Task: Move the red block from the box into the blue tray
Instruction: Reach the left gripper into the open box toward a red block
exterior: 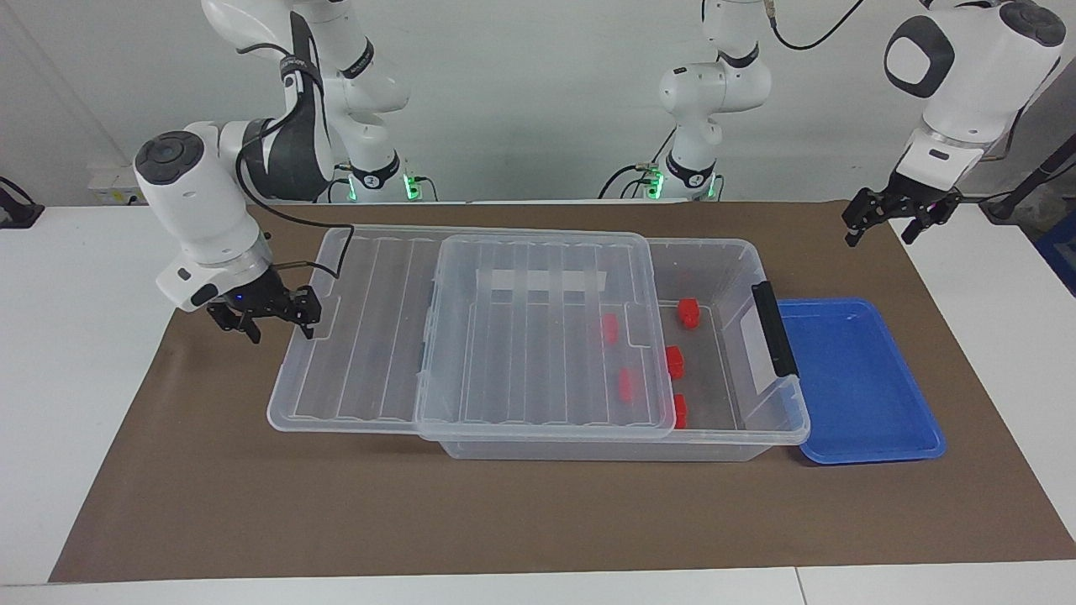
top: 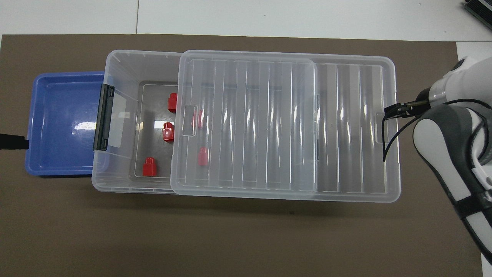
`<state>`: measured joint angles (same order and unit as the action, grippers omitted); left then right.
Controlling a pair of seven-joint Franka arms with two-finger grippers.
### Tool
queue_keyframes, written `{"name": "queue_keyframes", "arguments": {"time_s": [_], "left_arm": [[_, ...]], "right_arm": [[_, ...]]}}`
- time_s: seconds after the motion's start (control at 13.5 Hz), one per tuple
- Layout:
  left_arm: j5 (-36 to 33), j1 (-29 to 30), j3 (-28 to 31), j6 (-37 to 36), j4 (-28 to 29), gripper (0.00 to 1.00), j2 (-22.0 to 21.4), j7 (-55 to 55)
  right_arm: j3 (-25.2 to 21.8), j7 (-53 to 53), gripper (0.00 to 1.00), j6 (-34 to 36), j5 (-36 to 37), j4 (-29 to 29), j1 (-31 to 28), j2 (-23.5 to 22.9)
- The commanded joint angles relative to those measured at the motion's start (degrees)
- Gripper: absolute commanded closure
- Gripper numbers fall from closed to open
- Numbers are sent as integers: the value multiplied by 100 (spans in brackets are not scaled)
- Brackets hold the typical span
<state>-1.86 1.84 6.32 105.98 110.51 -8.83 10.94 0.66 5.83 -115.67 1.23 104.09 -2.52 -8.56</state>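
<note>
The clear box (exterior: 731, 252) (top: 119, 69) lies on the mat. Its ribbed lid (exterior: 521, 353) (top: 284, 123) is slid half off toward the right arm's end. The end by the black latch (exterior: 773, 328) (top: 103, 117) is uncovered. Three red blocks (exterior: 688, 312) (top: 168, 132) lie in the uncovered part, and two more (exterior: 609, 328) (top: 202, 156) show through the lid. The blue tray (exterior: 857, 378) (top: 61, 123) sits empty against the latch end. My right gripper (exterior: 277, 319) is open and empty beside the lid's overhanging end. My left gripper (exterior: 887, 225) is open and empty, raised over the mat's corner.
A brown mat (exterior: 538, 512) (top: 246, 238) covers the middle of the white table (exterior: 76, 378). The right arm's grey wrist (top: 453, 138) leaves its gripper's fingers visible in the overhead view.
</note>
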Motion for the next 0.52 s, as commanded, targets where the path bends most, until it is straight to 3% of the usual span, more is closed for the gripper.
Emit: {"name": "queue_keyframes", "arguments": {"time_s": [0.0, 0.45], "left_arm": [[-60, -26, -8, 2, 85, 0, -110, 13], [-51, -87, -26, 19, 85, 0, -110, 13]], "right_arm": [[48, 164, 16, 10, 44, 191, -152, 153], [48, 164, 16, -148, 44, 191, -354, 144]]}}
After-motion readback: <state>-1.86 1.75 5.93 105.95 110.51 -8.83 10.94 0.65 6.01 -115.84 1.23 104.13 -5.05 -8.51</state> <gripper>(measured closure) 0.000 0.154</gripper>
